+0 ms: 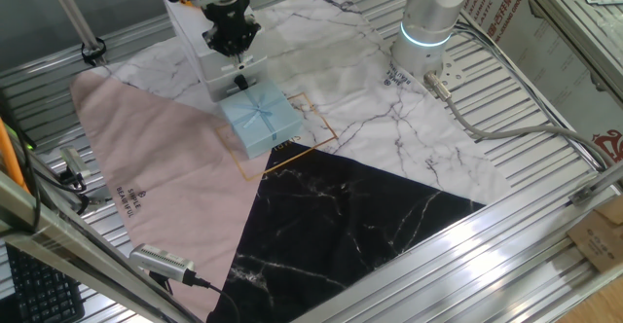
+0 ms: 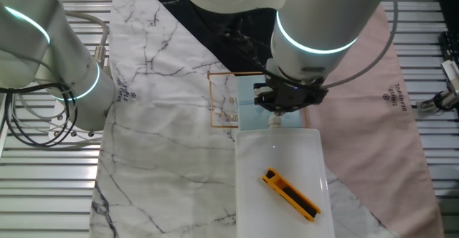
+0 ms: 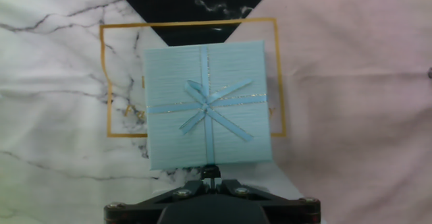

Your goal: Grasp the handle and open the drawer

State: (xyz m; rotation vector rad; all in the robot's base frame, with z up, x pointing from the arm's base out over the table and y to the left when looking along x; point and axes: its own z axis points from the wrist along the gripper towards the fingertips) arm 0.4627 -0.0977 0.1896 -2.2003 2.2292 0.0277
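Jaws cannot be judged open or closed: in the hand view only a black bar and a small central tip of the gripper [image 3: 210,177] appear at the bottom edge, just short of the box's near side, and nothing is seen held.

The small light-blue, squarish, ribbed flat box is seen lying flat inside a thin gold square outline [image 3: 108,82] printed on the cloth, presumably as a placing mark. The pale blue ribbon bow is seen at the centre of the box's top, where the ribbon lines cross. No contact with the drawer's handle is visible, and the grasp is judged not yet made.

Around the box, the white marbled cloth [image 1: 389,119], the pink cloth [image 1: 165,167] and the black marbled cloth [image 1: 341,216] are seen meeting near the outline. Beside the box, on the side nearest the gripper, a taller white translucent box [image 2: 281,188] with the drawer is seen, with a yellow-and-black tool [image 2: 290,193] lying on top of it.
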